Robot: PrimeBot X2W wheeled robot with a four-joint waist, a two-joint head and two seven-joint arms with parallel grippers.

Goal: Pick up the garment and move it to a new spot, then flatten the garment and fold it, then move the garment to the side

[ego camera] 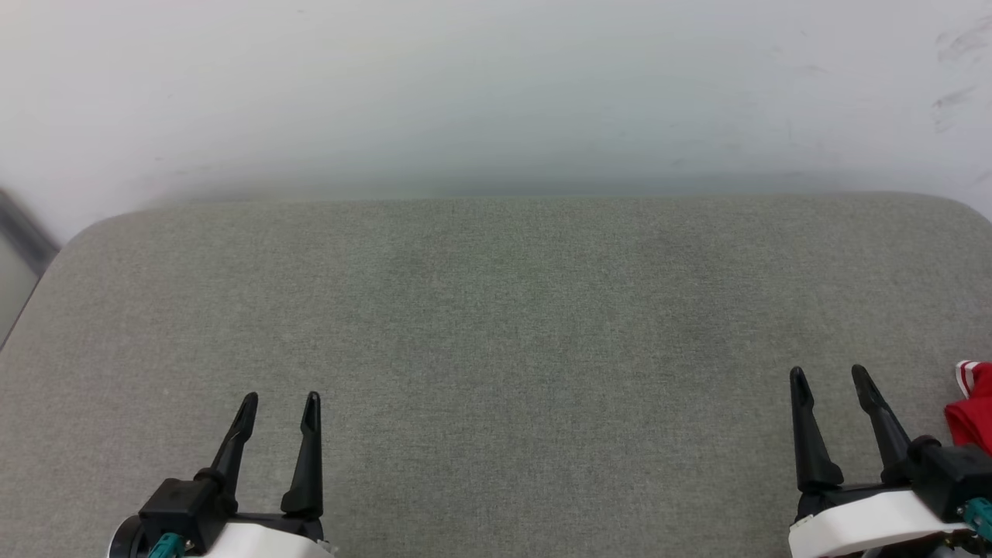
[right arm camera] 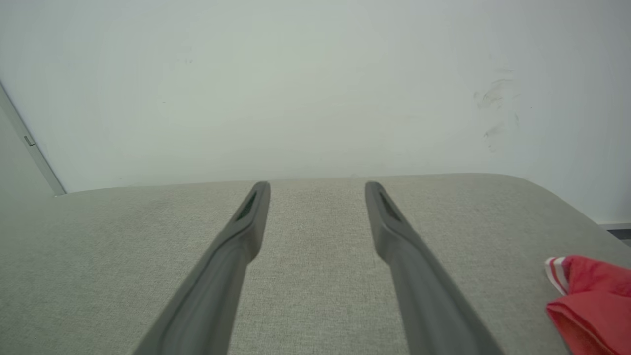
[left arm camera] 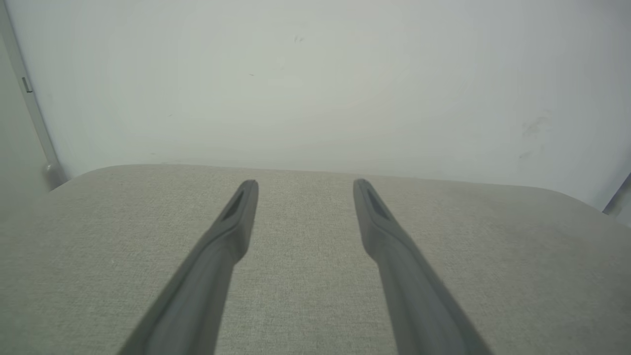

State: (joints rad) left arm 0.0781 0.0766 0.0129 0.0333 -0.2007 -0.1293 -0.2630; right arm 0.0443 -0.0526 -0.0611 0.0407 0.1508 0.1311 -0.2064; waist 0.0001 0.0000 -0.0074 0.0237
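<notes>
Your left gripper (ego camera: 280,397) and right gripper (ego camera: 828,372) gape empty; the garment (ego camera: 973,411) sits bunched at the right one's three o'clock.

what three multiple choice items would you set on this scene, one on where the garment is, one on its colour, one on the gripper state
1. Where is the garment in the head view?
A. in the middle
B. at the right edge, beside the right gripper
C. at the far left corner

2. What colour is most of the visible cloth?
A. blue
B. red
C. black

3. How do the left gripper and the right gripper stand?
A. both shut on the garment
B. left open, right shut
C. both open, holding nothing

Key:
1 B: a crumpled part lies on the grey padded surface just past the right gripper.
2 B: the cloth is red, with a red-and-white striped edge.
3 C: each wrist view shows its fingers spread apart with bare surface between them.
</notes>
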